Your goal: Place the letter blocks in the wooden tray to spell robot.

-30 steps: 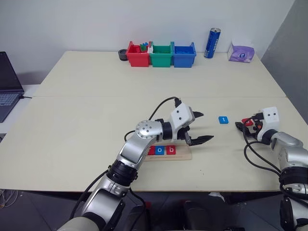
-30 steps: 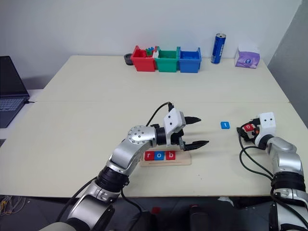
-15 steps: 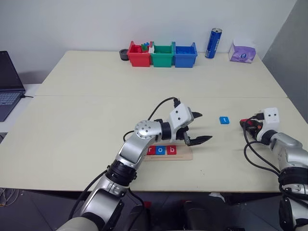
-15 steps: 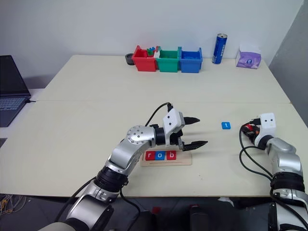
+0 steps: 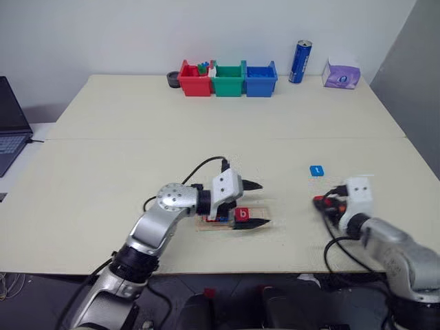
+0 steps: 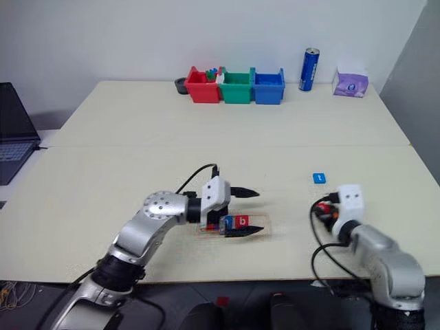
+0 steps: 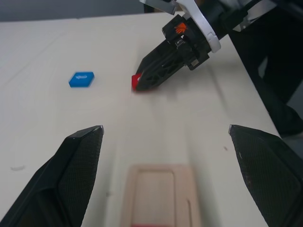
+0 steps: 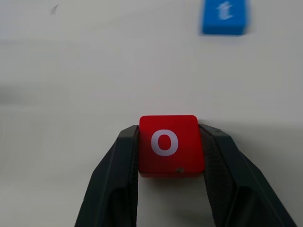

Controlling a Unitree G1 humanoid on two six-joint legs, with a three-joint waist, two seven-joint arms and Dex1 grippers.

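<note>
My right gripper [image 8: 170,137] is shut on a red letter block marked o [image 8: 169,144] and holds it just over the table, right of the wooden tray [image 7: 158,189]. A blue block marked t [image 5: 315,170] lies flat on the table beyond it. My left gripper [image 5: 256,203] hovers open over the tray's right part, pointing right, with nothing between its fingers. In the tray a red block marked b [image 5: 242,214] shows, with a blue block [image 5: 224,219] beside it partly hidden by my left hand. The tray's right end is bare wood.
At the table's far edge stand a red bin [image 5: 194,78], a green bin [image 5: 228,78] and a blue bin [image 5: 261,78], with a blue can [image 5: 300,52] and a purple tissue pack [image 5: 341,74] to their right. A laptop [image 5: 7,134] sits off the left edge.
My right gripper has shut on the red o block and carried it left and nearer to me. My left gripper has drawn back to the left over the tray.
</note>
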